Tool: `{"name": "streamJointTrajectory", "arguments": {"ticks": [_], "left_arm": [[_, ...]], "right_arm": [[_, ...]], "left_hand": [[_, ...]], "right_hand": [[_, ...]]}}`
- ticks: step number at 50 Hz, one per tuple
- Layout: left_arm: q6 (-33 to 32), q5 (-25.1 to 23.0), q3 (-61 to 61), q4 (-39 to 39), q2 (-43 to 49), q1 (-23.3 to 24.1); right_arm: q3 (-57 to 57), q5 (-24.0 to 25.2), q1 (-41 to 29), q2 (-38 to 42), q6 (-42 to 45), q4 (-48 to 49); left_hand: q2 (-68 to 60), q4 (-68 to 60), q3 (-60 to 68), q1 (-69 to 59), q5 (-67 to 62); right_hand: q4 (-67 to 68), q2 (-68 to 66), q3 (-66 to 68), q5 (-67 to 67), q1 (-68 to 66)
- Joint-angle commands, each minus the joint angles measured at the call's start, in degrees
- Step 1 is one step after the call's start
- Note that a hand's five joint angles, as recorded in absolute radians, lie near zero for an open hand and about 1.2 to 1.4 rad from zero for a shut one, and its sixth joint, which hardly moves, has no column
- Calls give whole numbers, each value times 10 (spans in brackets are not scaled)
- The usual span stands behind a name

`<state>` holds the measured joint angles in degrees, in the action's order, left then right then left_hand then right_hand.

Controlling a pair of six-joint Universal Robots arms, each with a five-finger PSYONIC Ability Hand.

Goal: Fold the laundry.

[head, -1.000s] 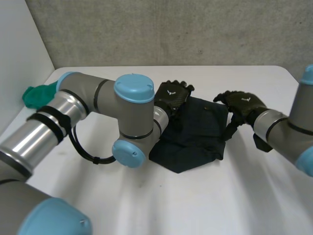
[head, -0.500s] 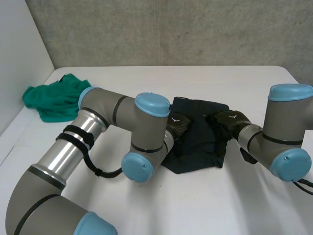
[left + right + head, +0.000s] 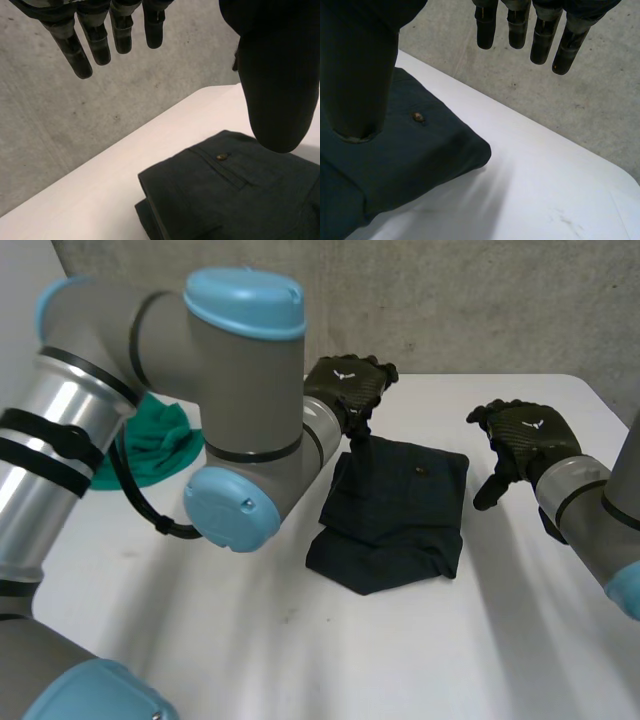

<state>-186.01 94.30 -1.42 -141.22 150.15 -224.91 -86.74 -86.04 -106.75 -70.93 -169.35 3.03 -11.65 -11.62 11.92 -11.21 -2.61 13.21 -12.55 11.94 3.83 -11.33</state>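
Observation:
Dark navy trousers (image 3: 395, 515) lie folded into a compact bundle at the table's middle, a small button on the top layer. My left hand (image 3: 348, 388) hangs above the bundle's far left corner, fingers straight and apart from the thumb, holding nothing. My right hand (image 3: 522, 433) hovers just right of the bundle, lifted off it, fingers relaxed and empty. In the left wrist view the fingers (image 3: 100, 35) point past the trousers (image 3: 215, 195). In the right wrist view the fingers (image 3: 530, 27) stand clear above the table beside the trousers (image 3: 405, 155).
A crumpled green garment (image 3: 150, 440) lies at the table's far left, partly behind my left arm (image 3: 215, 390). A grey concrete wall (image 3: 450, 300) runs along the back edge. Bare white table (image 3: 400, 650) stretches in front of the bundle.
Both hands have lifted off the folded trousers and drawn apart; half a second ago they lay pressed on the bundle. My left arm has swung up and back.

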Motion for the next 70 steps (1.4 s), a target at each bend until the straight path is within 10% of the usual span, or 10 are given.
{"name": "streamJointTrajectory", "arguments": {"ticks": [1,16,29,57,70], "left_arm": [[-1,35,-22,9,-20,9],[-1,76,-143,-17,-23,20],[-69,-21,-674,-520,-275,-37],[-44,-32,-824,-494,-354,-60],[-42,-32,-845,-520,-372,-75]], "right_arm": [[-22,4,-1,-4,4,-3],[-28,7,-9,0,3,-2],[-38,9,-9,15,1,1],[-23,32,-49,144,-162,46],[44,21,-55,191,-150,73]], "left_hand": [[-9,-9,7,-14,0],[-55,-55,52,-59,-45],[16,16,-19,12,26],[16,16,-19,12,26],[16,16,-19,12,26]], "right_hand": [[-32,25,-19,-38,13],[-32,25,-19,-38,13],[-32,25,-19,-38,13],[14,-21,27,8,-33],[668,-675,681,662,-687]]}}
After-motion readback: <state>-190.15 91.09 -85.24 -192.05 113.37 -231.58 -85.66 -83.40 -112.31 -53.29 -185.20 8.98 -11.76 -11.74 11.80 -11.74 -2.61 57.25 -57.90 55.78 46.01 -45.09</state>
